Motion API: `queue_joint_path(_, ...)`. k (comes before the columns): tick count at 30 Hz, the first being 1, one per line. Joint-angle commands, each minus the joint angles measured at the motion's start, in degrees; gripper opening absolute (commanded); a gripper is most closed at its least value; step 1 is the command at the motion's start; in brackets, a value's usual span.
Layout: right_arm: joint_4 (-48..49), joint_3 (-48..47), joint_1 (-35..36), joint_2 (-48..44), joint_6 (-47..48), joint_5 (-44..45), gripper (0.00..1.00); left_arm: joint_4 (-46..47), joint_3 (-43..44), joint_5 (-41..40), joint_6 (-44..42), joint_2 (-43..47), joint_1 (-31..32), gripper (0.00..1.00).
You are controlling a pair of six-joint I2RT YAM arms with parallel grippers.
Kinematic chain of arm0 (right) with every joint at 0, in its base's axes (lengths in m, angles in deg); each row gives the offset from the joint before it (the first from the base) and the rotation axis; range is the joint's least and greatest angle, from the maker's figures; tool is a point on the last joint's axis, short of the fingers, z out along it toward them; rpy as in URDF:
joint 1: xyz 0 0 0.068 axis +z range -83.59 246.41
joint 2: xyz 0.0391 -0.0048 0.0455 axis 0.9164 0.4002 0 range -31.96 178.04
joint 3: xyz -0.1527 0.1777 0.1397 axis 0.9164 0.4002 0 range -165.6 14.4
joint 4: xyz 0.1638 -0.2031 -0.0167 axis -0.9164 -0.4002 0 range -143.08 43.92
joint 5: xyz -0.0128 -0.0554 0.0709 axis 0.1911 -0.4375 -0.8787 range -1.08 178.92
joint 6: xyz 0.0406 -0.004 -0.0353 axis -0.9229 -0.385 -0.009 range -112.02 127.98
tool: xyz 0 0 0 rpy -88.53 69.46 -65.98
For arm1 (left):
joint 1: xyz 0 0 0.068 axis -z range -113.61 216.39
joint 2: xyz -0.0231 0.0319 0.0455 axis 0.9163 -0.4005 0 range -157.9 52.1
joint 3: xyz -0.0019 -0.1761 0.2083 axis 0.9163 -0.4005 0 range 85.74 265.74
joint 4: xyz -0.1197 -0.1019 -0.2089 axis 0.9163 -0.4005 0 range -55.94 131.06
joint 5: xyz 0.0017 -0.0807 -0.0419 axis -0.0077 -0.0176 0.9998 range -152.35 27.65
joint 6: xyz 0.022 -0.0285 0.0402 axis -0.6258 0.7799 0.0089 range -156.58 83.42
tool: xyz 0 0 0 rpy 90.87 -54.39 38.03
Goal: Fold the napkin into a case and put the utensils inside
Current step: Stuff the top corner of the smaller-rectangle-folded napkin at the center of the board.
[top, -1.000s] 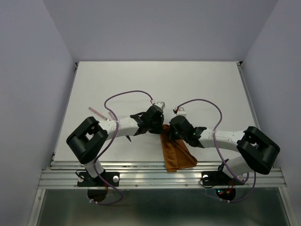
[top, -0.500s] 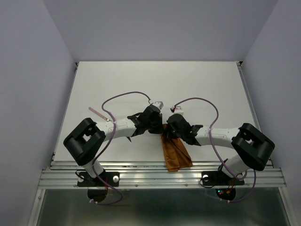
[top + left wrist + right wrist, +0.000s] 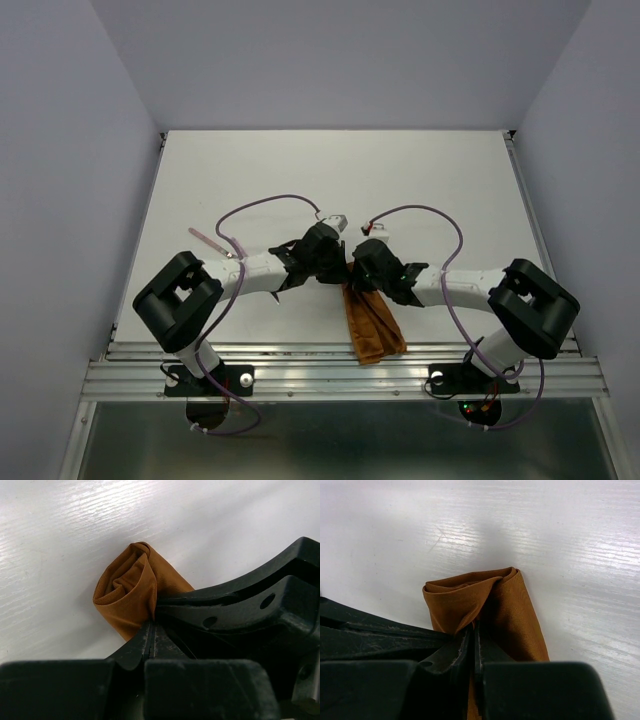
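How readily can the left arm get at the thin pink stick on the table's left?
Probably not yet: its fingers are pinched shut on the rust-orange cloth napkin. The stick itself lies uncovered.

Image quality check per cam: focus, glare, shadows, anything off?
Top external: sharp and evenly lit, with mild glare on the metal rail. Left wrist: napkin in focus, left gripper close to the lens, soft and dark, table bright with sheen. Right wrist: napkin sharp, right gripper blurred and dark, soft shadow on the table beyond the napkin.
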Motion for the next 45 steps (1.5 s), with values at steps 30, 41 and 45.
queue_joint_path(30,7.85,-5.01,-0.34,5.55,1.65,3.08,0.08,1.61,0.92,6.25,-3.49,2.56,-0.48,0.0)
queue_joint_path(41,6.89,-4.31,-0.34,0.46,1.65,1.06,0.26,1.97,-0.13,6.07,-2.08,2.03,-1.97,0.0)
queue_joint_path(45,6.45,-3.96,-0.34,-0.07,1.65,0.09,0.3,2.23,0.13,6.34,-2.08,1.68,-2.15,0.0)
